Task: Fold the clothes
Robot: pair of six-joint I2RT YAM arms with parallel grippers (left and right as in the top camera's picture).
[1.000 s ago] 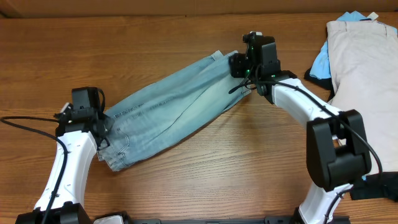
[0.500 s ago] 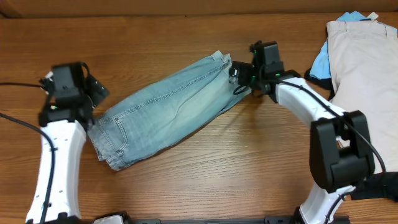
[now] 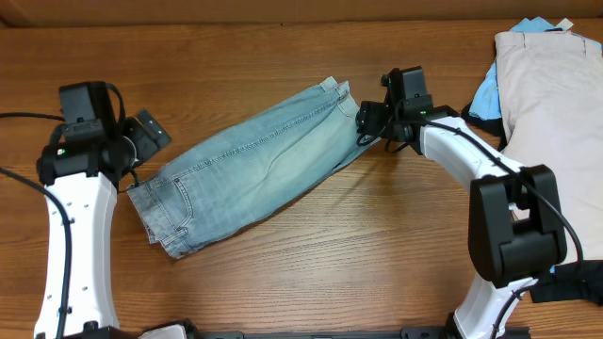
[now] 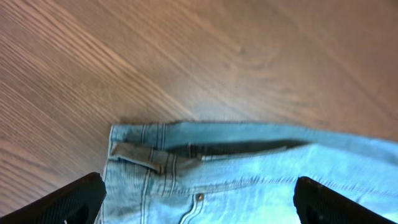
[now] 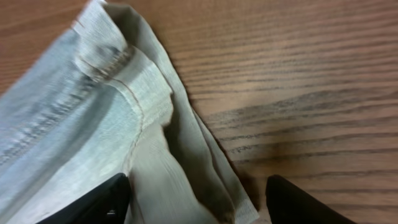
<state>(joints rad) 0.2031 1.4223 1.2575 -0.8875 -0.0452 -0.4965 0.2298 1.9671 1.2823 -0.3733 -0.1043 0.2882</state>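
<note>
The clothes in hand are light-blue denim shorts (image 3: 250,169), folded lengthwise and lying flat on a slant across the wooden table. Their waistband (image 4: 186,149) points to the lower left and their cuffed hems (image 5: 134,81) to the upper right. My left gripper (image 3: 141,141) hovers over the waistband end, jaws wide open with nothing in them (image 4: 202,205). My right gripper (image 3: 366,120) sits at the hem end. Its jaws stand apart, with the hem's loose edge lying between them (image 5: 196,202) and not pinched.
A beige garment (image 3: 551,85) lies at the right end of the table over a bright blue one (image 3: 485,92), with a dark edge (image 3: 474,118) beneath. The back edge of the table (image 3: 283,23) runs along the top.
Both grippers have opened and let go of the shorts. The left arm drew back to the left and up, the right shifted slightly right. The shorts now lie flat.
</note>
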